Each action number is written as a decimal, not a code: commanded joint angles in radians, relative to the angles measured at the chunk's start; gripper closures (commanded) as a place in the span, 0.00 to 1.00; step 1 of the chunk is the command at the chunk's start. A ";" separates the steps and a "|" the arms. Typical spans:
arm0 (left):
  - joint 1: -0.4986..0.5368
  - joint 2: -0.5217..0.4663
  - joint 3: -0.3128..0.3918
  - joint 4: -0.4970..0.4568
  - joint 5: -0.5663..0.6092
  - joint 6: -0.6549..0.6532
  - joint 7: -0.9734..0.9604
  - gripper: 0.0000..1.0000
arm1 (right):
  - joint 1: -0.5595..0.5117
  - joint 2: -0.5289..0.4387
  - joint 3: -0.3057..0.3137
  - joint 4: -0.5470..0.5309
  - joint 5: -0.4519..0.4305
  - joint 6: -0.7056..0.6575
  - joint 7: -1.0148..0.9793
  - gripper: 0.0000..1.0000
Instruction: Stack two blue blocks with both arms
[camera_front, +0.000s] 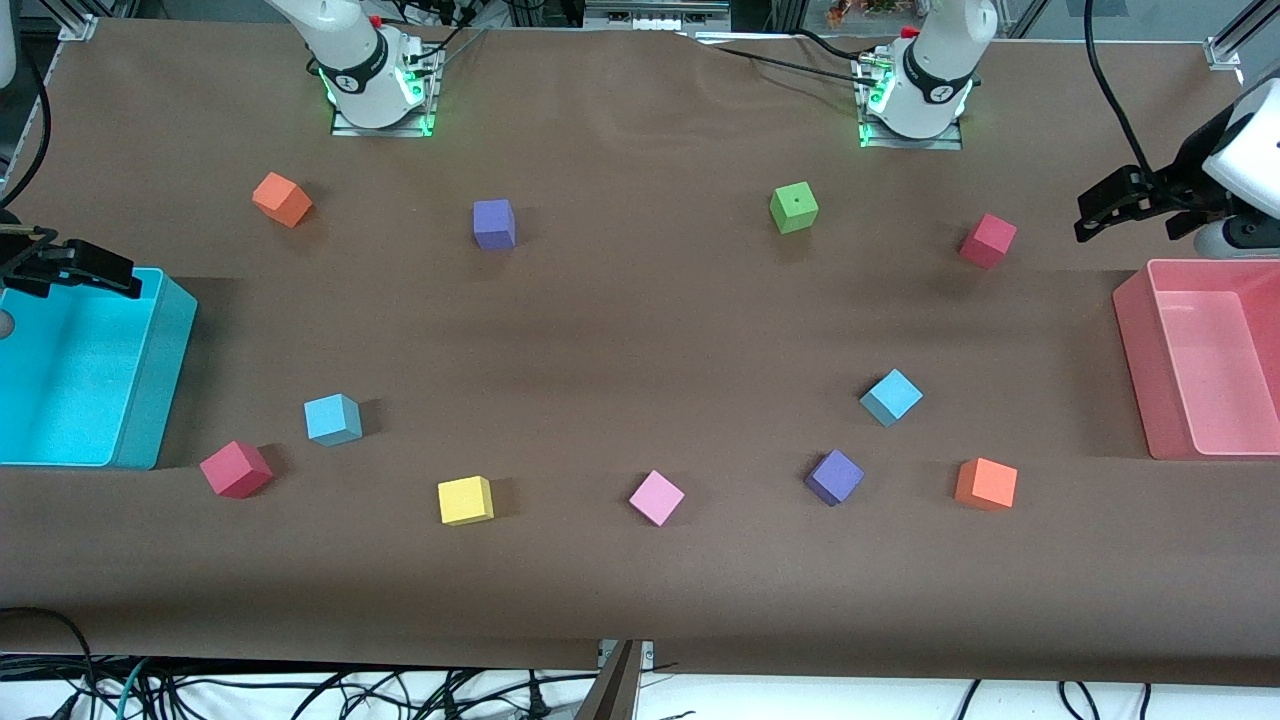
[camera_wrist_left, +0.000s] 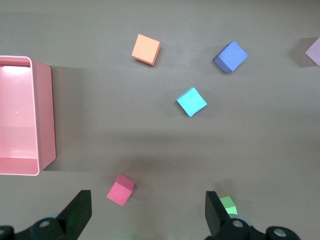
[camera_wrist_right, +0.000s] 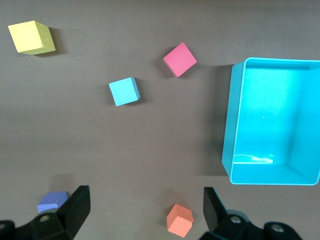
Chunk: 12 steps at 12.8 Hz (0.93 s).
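Start pose. Two sky-blue blocks (camera_front: 332, 419) (camera_front: 890, 396) well apart on the bench (camera_front: 640, 330), one per arm. Left gripper (camera_front: 1095, 212) over pink bin (camera_front: 1135, 330), right gripper (camera_front: 80, 265) over cyan bin (camera_front: 160, 370); both jaws apart, empty.

Brown-covered table (camera_front: 640, 330), tangled black cables (camera_front: 300, 690) on pale floor below

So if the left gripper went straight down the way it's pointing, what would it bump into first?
Probably just bare table. The left gripper hangs open, pointing down, and nothing lies between its fingers. The red block is closest, but seems just off the line, though depth is hard to judge.
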 joint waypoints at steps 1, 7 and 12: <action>-0.054 -0.005 0.055 0.001 -0.008 0.019 -0.002 0.00 | -0.014 -0.005 0.009 -0.006 0.011 0.005 0.000 0.00; -0.042 -0.023 0.049 -0.016 -0.006 0.020 -0.006 0.00 | -0.012 0.022 0.012 -0.008 0.011 0.008 0.000 0.00; -0.025 -0.042 0.045 -0.036 -0.012 0.026 -0.007 0.00 | -0.002 0.154 0.023 -0.008 0.020 0.048 -0.007 0.00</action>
